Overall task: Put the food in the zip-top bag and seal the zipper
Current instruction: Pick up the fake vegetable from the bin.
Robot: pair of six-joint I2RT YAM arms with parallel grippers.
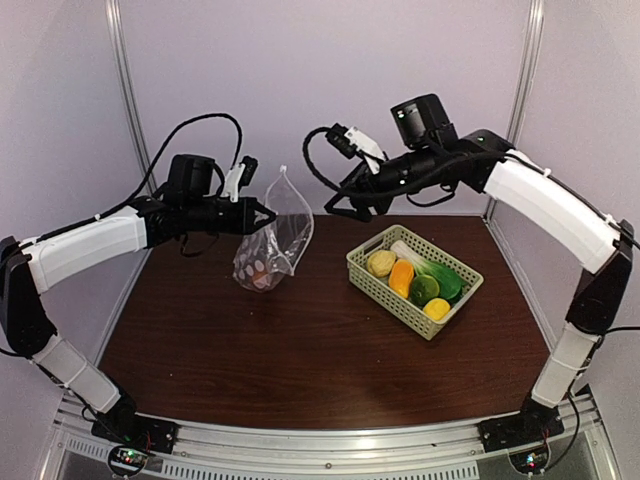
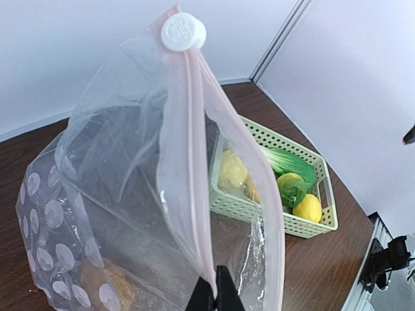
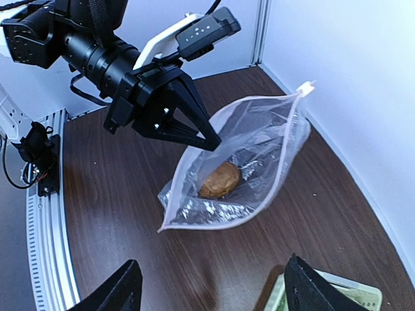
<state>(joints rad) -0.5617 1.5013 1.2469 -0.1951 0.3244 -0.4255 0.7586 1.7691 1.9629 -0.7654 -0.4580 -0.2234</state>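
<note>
Top external view has the left claw (image 1: 268, 214) pinched tight on the mouth edge of the zip-top bag (image 1: 283, 235), holding it upright over the far left part of the tabletop (image 1: 300, 370), with the bag's bottom resting on the wood. From the left wrist you can see the fingertips clamped right on the zipper (image 2: 185, 168), that pale pink strip, and the white slider (image 2: 183, 31) sits at the strip's top end. The bag's mouth stands open. One brown piece of food (image 3: 220, 179) is already inside, down at the bottom. The right claw (image 3: 211, 291) is spread wide with nothing in it, up in the air over the far edge of the tabletop, between the bag and the basket (image 1: 388, 300). That pale green basket sits on the right side of the tabletop toward the far right corner and has the rest of the food in it: a lemon (image 1: 436, 309), an orange piece (image 1: 401, 277), a round green one (image 1: 424, 290), a leek (image 1: 410, 253) and a tan lump (image 1: 381, 263).
</note>
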